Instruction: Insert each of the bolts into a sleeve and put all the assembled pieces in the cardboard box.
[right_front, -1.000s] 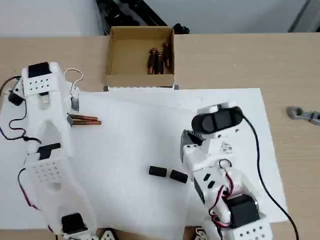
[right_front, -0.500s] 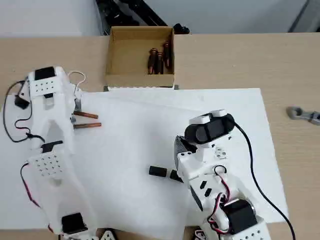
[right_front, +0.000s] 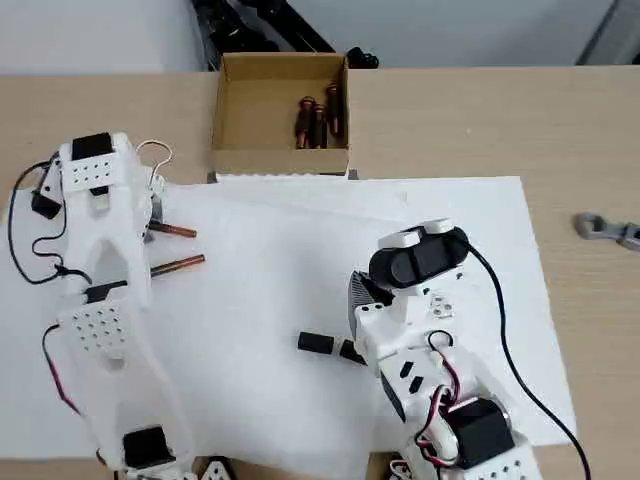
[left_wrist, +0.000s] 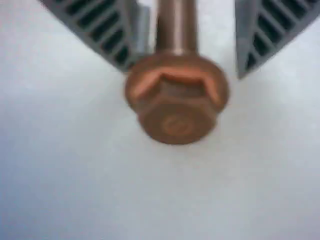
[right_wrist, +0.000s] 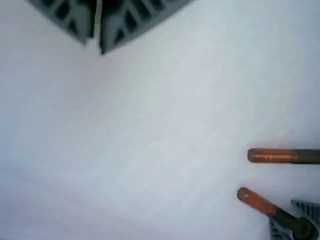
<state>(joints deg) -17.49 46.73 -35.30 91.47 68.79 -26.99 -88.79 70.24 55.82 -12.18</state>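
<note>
Bolt (left_wrist: 176, 107) lies on the white paper (right_front: 280, 260) between the spread fingers of my left hand (left_wrist: 186, 70), a second bolt (right_front: 172, 231) just beside. My right hand (right_wrist: 95, 44) is closed, near two black sleeves (right_front: 316, 343).

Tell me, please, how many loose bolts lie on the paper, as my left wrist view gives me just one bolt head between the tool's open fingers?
Observer: Two. There is the tilted bolt that your tool is over, and a second bolt lying apart from it, on the side farther from the cardboard box.
Operator: Thank you. Where are the sleeves?
Observer: One black sleeve lies in the open on the paper. The other sleeve is next to it, partly hidden under the right arm.
</note>
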